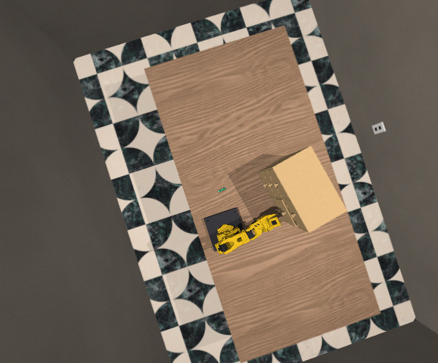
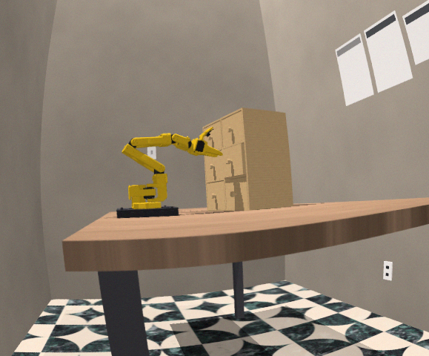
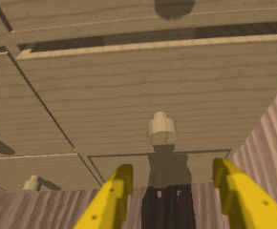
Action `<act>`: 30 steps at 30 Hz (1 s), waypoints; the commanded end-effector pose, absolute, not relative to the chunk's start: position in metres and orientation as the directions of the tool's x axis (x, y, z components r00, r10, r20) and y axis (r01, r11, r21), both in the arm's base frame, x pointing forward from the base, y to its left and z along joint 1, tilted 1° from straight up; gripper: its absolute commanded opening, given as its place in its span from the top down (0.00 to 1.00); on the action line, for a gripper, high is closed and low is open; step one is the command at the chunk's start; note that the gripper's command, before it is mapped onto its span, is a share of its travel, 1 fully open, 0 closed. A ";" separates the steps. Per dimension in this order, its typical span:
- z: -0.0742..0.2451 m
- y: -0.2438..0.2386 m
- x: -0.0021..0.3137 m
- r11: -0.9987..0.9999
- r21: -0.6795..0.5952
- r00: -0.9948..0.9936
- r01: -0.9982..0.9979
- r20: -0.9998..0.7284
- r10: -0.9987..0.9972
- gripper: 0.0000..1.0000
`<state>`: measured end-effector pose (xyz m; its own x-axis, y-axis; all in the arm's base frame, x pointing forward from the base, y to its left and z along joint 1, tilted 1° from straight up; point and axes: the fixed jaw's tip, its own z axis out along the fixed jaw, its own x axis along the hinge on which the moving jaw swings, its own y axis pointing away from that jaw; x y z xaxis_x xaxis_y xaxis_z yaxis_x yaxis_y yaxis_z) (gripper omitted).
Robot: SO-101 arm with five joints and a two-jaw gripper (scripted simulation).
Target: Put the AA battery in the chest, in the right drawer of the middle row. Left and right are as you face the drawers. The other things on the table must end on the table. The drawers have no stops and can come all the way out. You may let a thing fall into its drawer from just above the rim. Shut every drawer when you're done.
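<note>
The wooden chest (image 1: 305, 187) stands on the table with its drawer fronts facing my arm; it also shows in the side view (image 2: 247, 159). The right drawer of the middle row (image 3: 143, 91) stands slightly out, with a dark gap along its top edge. Its round knob (image 3: 161, 128) is just ahead of my gripper (image 3: 172, 167). The fingers are apart with nothing between them. In the side view the gripper (image 2: 211, 143) is close in front of that drawer (image 2: 234, 162). A small green object (image 1: 222, 190), about the size of a battery, lies on the table left of the chest.
The arm's black base (image 1: 222, 226) sits near the table's left edge. The lower drawers and their knobs (image 3: 32, 182) are below the gripper. The chest's other drawers look shut.
</note>
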<state>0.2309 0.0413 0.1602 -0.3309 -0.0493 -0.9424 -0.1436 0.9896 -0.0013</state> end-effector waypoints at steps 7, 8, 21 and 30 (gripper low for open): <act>0.154 0.044 0.231 0.988 0.003 -0.345 -0.154 -0.937 -0.051 0.79; 0.154 0.044 0.231 0.988 0.003 -0.345 -0.154 -0.937 -0.051 0.79; 0.149 0.046 0.245 0.988 0.002 -0.345 -0.151 -0.937 -0.051 0.79; 0.149 0.046 0.245 0.988 0.002 -0.345 -0.151 -0.937 -0.051 0.79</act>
<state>0.2437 0.0436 0.1456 -0.3592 -0.0541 -0.9317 -0.1456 0.9893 -0.0013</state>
